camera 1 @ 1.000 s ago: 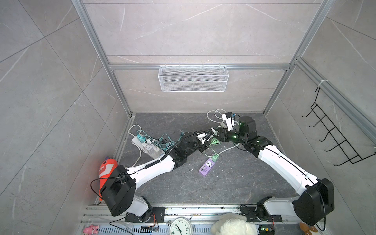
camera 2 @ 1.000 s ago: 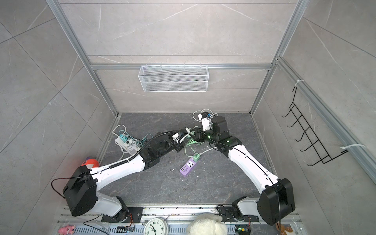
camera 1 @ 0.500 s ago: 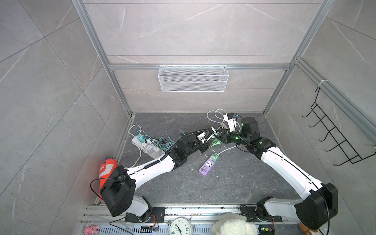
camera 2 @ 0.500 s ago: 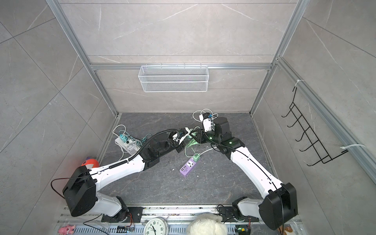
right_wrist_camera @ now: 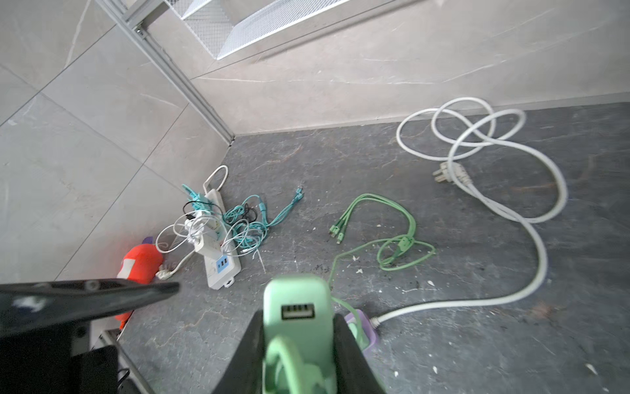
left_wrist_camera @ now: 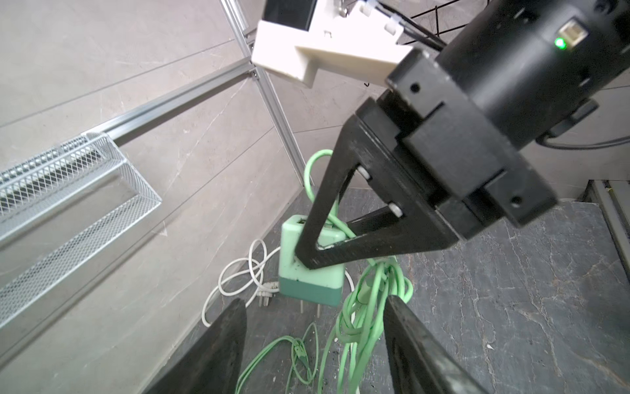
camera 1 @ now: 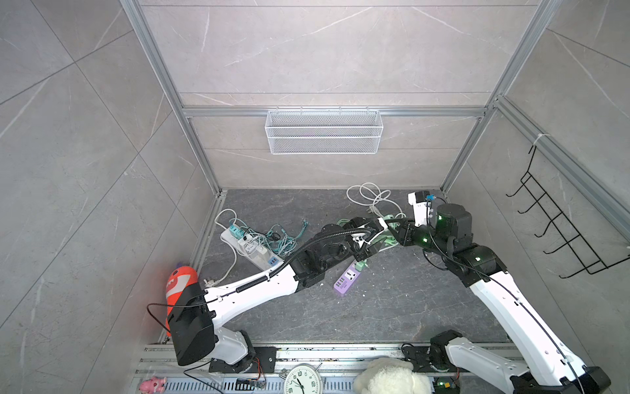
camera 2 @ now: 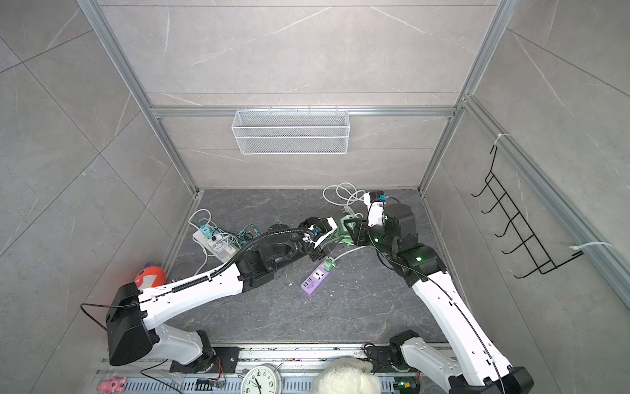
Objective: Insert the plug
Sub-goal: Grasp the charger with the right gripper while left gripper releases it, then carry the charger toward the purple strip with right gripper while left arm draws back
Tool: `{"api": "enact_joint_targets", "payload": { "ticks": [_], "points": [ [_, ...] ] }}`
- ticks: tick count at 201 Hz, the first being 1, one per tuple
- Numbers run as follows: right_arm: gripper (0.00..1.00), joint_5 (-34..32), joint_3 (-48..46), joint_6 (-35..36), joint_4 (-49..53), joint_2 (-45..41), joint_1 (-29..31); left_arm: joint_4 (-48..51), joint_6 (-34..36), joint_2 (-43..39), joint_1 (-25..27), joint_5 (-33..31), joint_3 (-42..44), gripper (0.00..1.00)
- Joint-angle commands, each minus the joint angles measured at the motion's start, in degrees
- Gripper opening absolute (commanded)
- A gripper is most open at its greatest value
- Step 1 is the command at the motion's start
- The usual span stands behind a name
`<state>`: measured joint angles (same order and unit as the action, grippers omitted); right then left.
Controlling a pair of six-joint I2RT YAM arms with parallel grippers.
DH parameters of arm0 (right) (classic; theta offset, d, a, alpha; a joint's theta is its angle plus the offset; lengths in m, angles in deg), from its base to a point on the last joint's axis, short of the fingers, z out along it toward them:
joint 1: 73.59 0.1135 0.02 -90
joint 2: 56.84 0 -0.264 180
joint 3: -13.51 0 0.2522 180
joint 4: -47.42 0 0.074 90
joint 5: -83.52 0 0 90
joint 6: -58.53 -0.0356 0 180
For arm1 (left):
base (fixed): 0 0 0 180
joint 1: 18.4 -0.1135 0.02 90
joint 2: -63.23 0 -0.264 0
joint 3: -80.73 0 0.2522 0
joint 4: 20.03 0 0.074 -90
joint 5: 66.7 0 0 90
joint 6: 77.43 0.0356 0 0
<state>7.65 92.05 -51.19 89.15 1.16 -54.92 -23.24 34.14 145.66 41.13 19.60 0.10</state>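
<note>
Plug [left_wrist_camera: 308, 290] hangs above the desk [camera 1: 392, 307], pinched in the right fingers [left_wrist_camera: 375, 240]; left fingers [left_wrist_camera: 221, 351] gape empty just beside it. Best to swing it over the purple strip [camera 1: 347, 278], square prongs to its free socket, then push straight.

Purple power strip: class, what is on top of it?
A small green plug stands at the far end of the purple power strip; its other socket and ports lie bare. The plug's prongs are hidden.
</note>
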Motion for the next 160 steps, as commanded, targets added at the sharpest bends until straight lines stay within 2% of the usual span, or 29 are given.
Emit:
{"api": "enact_joint_targets", "payload": {
  "ticks": [1,24,45,73,94,102,127,160],
  "points": [
    [0.09,-6.3,2.4,2.6,5.6,-2.5,-1.5,0.3,1.7,-1.3,0.7,-2.7,-2.4,0.66],
    [0.09,-11.0,3.7,3.6,8.9,-3.6,-3.2,-0.2,1.7,-1.7,1.5,-4.9,-3.3,0.66],
    [0.09,-16.7,5.3,3.1,12.3,-2.5,-4.1,1.5,1.5,-1.1,1.8,-12.5,-4.1,0.65],
    [0.1,-31.4,5.8,1.5,16.1,-2.3,-4.3,4.2,1.4,-0.7,1.8,-25.3,-1.8,0.64],
    [0.1,-40.5,6.9,0.9,18.1,-0.6,-4.7,4.5,-0.3,-3.1,1.8,-28.0,3.4,0.63],
    [0.1,-40.2,7.3,1.2,18.4,0.1,-4.8,4.3,-1.6,-4.1,1.7,-29.2,5.3,0.63],
    [0.1,-33.4,6.0,-1.4,17.3,1.5,-4.8,5.3,-5.1,-5.5,1.4,-36.6,9.9,0.63],
    [0.1,-27.9,4.1,-6.9,20.5,6.6,-4.6,7.5,-12.3,-6.5,1.3,-37.9,15.3,0.62]
  ]
}}
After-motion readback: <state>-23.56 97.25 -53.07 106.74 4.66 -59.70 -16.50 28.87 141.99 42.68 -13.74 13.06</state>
